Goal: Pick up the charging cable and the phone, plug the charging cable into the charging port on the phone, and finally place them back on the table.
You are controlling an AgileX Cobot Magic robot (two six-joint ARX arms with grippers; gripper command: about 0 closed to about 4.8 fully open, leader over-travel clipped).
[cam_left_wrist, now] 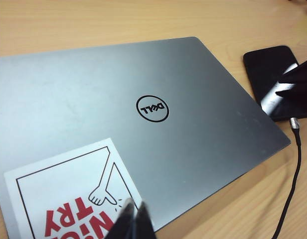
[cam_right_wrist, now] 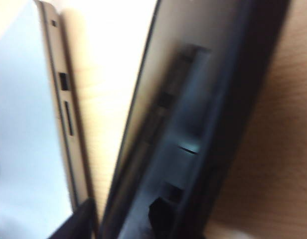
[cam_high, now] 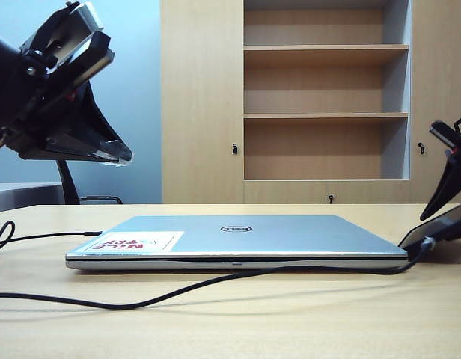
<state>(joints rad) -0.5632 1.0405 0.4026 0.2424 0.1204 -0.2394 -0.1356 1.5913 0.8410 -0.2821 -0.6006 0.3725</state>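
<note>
phone (cam_left_wrist: 267, 69) plugged, on table (cam_high: 290, 321) | right tool (cam_left_wrist: 298, 84) over it | left tool (cam_left_wrist: 133, 224) closed

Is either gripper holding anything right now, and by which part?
Left gripper: fingers shut on nothing, above the laptop. Right gripper is at the phone, near the end with the charging cable plugged in; whether it grips the phone cannot be told.

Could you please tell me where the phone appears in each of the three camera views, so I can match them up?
Exterior view: the phone sits at the right edge, tilted beside the laptop, under the right gripper.
Left wrist view: upper right, on the table past the laptop's corner, the charging cable plugged into its end.
Right wrist view: blurred dark slab across the middle.
Shared landmark: the laptop.
</note>
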